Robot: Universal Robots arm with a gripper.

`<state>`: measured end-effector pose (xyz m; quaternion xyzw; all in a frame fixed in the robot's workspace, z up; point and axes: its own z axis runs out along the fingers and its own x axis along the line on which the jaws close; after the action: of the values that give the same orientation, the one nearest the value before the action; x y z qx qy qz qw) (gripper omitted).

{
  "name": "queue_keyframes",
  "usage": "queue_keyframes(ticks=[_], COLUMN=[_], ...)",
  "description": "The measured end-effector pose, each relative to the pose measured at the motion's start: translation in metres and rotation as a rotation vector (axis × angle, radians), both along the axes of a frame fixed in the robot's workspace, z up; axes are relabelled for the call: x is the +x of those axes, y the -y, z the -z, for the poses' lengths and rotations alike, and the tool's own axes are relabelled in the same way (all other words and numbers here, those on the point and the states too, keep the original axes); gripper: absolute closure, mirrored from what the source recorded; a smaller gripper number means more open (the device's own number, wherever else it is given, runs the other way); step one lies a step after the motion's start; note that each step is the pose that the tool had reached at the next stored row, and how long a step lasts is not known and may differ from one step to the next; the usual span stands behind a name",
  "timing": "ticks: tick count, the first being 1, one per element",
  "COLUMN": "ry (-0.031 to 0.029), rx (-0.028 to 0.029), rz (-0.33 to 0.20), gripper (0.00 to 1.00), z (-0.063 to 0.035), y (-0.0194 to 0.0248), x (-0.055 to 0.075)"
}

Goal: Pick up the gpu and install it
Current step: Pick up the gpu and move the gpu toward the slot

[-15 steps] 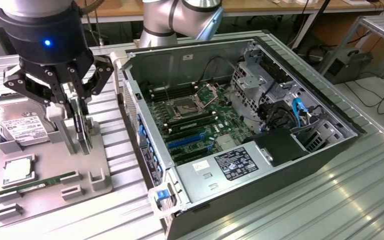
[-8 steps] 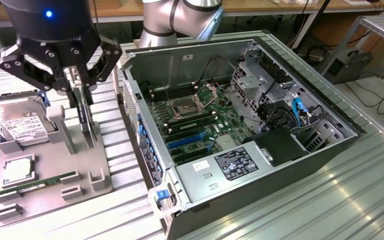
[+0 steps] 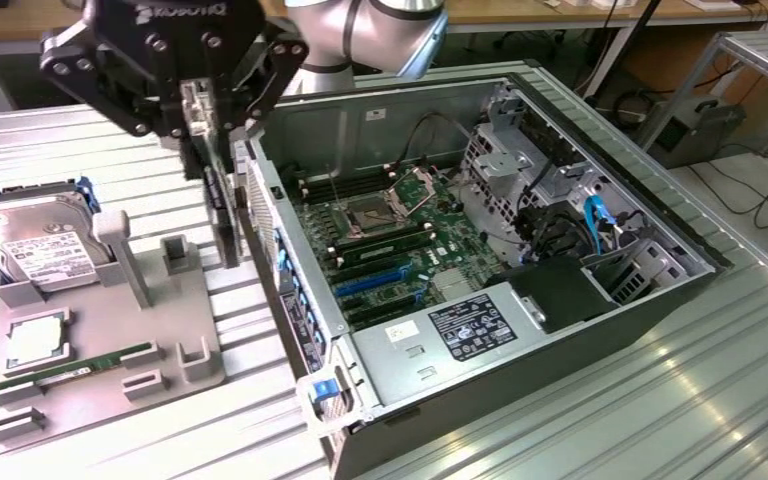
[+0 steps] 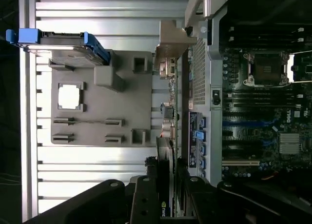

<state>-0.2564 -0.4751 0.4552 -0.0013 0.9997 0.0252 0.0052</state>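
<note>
The black, angular jaws are clenched on the gpu [image 3: 228,215], gripping its upper edge so the thin flat card hangs upright, edge-on, directly beneath them. In the wrist view the gpu [image 4: 168,117] runs straight out from the jaws as a narrow strip, ending in its bent silver metal bracket [image 4: 171,44]. Its lower end hangs well clear of the grey moulded fixture [image 3: 157,330]. To one side of the jaws this matte fixture carries a silver hard drive [image 3: 37,250] with a white label, a square metal processor [image 3: 35,340] and a slim green RAM stick [image 3: 77,368]. To the other side, just beside the card, stands the open sheet-metal computer case [image 3: 357,120], its green motherboard [image 3: 398,240] exposed. Everything rests on a ribbed, shiny aluminium surface [image 3: 704,400].
</note>
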Motion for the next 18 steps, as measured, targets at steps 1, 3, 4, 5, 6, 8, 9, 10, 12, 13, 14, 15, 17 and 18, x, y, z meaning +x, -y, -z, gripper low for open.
queue_keyframes(ticks=[1,3,4,5,6,8,9,10,12,13,14,15,17,18], ry=[0.0002,0.0,0.0002,0.0001,0.0001,0.0001,0.0,0.0,0.0,0.0,0.0,0.0001,0.0001,0.0001], rx=[0.0019,0.0083,0.0117,0.0142,0.0169,0.0196,0.0206,0.0209,0.0213,0.0214,0.0214,0.0215,0.0215,0.0215], rz=[0.0,0.0,0.0,0.0,0.0,0.0,0.0,0.0,0.0,0.0,0.0,0.0,0.0,0.0], gripper=[0.74,0.74,0.74,0.74,0.74,0.74,0.74,0.74,0.74,0.74,0.74,0.74,0.74,0.74], z=[-0.0035,-0.0096,-0.0103,-0.0106,-0.0106,-0.0107,-0.0106,-0.0106,-0.0106,-0.0106,-0.0105,-0.0104,-0.01,-0.0096], y=[0.0016,0.0048,0.0055,0.006,0.0064,0.0064,0.0064,0.0064,0.0064,0.0064,0.0064,0.0064,0.0064,0.0064], x=[0.005,0.018,0.023,0.028,0.035,0.045,0.052,0.057,0.066,0.07,0.077,0.082,0.091,0.095])
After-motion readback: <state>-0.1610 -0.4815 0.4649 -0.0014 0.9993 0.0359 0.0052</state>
